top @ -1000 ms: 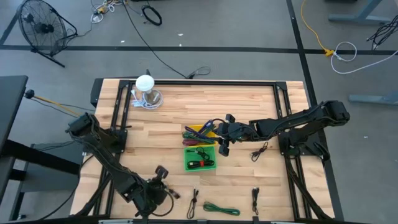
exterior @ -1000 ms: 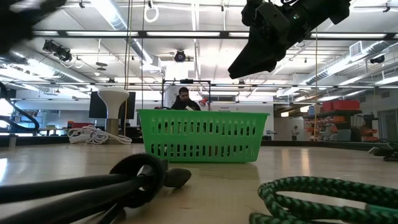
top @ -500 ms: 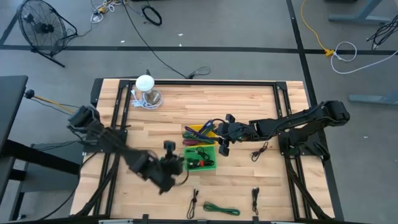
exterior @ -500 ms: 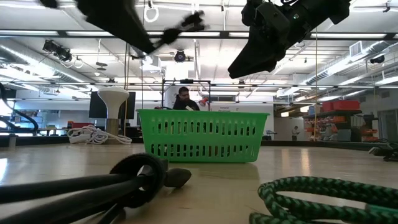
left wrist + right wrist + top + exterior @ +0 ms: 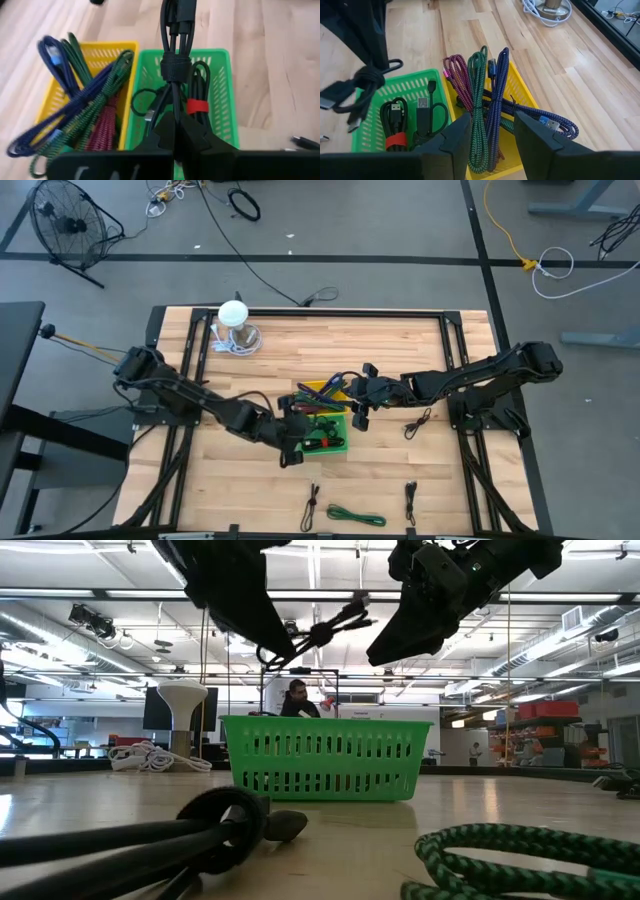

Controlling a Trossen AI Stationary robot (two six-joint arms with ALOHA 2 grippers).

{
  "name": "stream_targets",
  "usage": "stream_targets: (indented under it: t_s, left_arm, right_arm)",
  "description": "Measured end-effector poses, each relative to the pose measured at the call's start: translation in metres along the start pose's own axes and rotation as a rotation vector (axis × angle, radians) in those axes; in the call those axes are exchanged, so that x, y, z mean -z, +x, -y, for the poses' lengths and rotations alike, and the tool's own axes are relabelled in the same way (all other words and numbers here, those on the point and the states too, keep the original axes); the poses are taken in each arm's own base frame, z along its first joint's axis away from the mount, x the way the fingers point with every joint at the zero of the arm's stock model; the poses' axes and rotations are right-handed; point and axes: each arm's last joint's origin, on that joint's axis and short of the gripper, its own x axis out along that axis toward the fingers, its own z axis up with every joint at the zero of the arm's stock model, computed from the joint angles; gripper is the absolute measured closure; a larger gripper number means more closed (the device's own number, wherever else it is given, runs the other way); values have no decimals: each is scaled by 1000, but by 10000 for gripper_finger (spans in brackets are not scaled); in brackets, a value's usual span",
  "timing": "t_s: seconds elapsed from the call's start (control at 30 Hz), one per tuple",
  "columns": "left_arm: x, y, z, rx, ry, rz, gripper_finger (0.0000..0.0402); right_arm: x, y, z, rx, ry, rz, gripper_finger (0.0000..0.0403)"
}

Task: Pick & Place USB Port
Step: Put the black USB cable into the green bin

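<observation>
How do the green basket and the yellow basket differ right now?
The green basket holds black cables, one bound with a red tie; the yellow basket holds braided blue, green and magenta cables. The left pincer, shut on a bundled black cable, hangs over the green basket; the open right pincer hovers over the yellow one. Both are slotted plastic, side by side on the wooden table.

Off-task stuff: floor fan on the floor beyond the tabletop's far-left corner, yellow cable and white cable coil on the floor far right (well apart from the tabletop). Person in the background, low view.
</observation>
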Motion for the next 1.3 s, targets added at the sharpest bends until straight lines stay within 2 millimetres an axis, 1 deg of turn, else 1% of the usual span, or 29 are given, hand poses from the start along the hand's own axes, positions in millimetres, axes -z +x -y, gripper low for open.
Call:
stream_targets:
  t_s: [0.1,0.23,0.3,0.43,0.57,0.67,0.73,0.87,0.97,1.13,1.3]
  left_arm:
    - [8,3,3,37,-40,3,397]
    - [21,8,8,57,-49,-7,397]
    - [22,11,9,65,-89,12,397]
    - [25,17,9,68,-103,18,396]
    - [28,25,13,77,-104,14,396]
    - [34,33,14,81,-91,-17,397]
    - [36,36,14,73,-87,-26,392]
    - [36,39,14,73,-60,-20,361]
    - [35,39,14,75,-59,-16,345]
    - [34,39,15,73,-61,-5,336]
    - [30,38,16,84,14,36,334]
  right_arm:
    - [0,0,0,0,0,0,252]
    - [0,0,0,0,1,3,252]
    - [-1,0,0,-1,2,5,252]
    - [-1,0,0,-1,2,8,252]
    - [-1,0,0,-1,2,7,252]
    - [-1,0,0,-1,2,6,252]
    - [0,0,0,-1,2,5,252]
    - [-1,0,0,-1,2,7,252]
    - [0,0,0,0,2,6,252]
    - [0,0,0,-1,1,6,252]
    - [-1,0,0,-5,4,6,252]
